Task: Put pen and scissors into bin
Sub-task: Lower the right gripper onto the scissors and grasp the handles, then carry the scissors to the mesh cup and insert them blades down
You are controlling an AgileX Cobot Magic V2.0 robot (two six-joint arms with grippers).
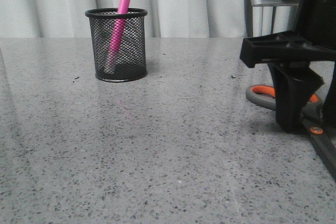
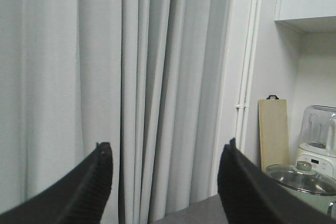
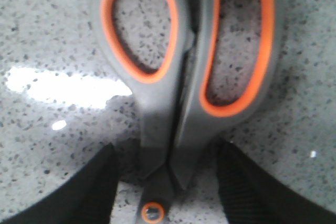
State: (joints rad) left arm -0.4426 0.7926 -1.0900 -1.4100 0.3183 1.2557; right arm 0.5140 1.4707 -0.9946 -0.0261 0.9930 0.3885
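The black mesh bin stands upright at the far left of the table. The magenta pen leans inside it, its pale tip above the rim. The scissors lie flat on the table at the right, closed, with the orange pivot screw towards the front. My right gripper is down over them. In the right wrist view it is open, its fingers standing on either side of the scissors just behind the pivot, not closed on them. My left gripper is open and empty, raised towards the curtain.
The grey speckled table runs back to a pale curtain. A few dark crumbs lie near the bin. In the left wrist view a wooden board, a blender and a glass lid stand at the side.
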